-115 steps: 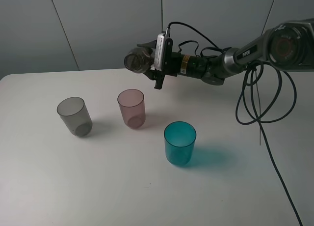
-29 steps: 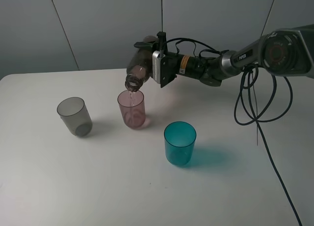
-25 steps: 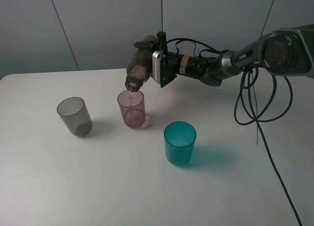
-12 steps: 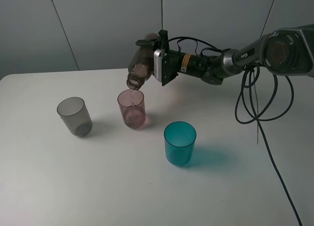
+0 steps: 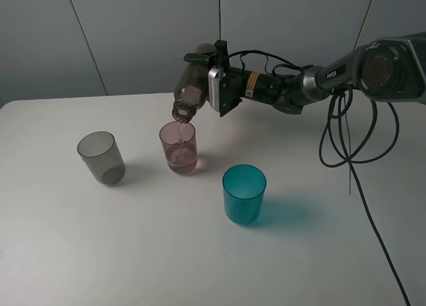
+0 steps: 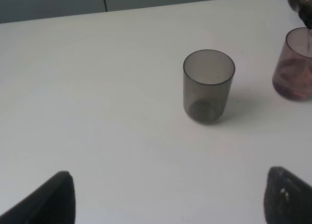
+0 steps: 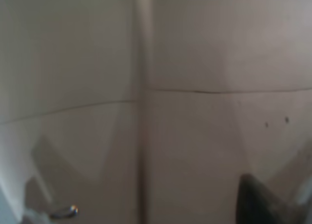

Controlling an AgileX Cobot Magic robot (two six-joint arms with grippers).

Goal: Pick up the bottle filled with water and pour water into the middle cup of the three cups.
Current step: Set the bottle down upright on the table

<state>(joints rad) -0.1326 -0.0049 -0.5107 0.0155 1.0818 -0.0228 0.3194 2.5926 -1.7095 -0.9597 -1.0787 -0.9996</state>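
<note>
The smoky-brown bottle (image 5: pixel 189 93) hangs tilted, mouth down, just above the pink middle cup (image 5: pixel 178 147). A thin stream of water falls from its mouth into that cup, which holds some water. My right gripper (image 5: pixel 203 76) is shut on the bottle's body, reaching in from the right. The bottle wall (image 7: pixel 146 87) fills the right wrist view. The grey cup (image 5: pixel 101 157) stands to the left and the teal cup (image 5: pixel 243 193) to the front right. My left gripper (image 6: pixel 170 204) is open and low over the table, short of the grey cup (image 6: pixel 208 85); the pink cup (image 6: pixel 293 63) shows beyond.
The white table (image 5: pixel 133 253) ends at a grey wall behind the cups. Black cables (image 5: pixel 349 140) hang from the right arm down over the table's right side. The left arm does not show in the exterior high view.
The bottle has been tipped over the pink cup, and the water in the cup has risen. The cups have not moved.
</note>
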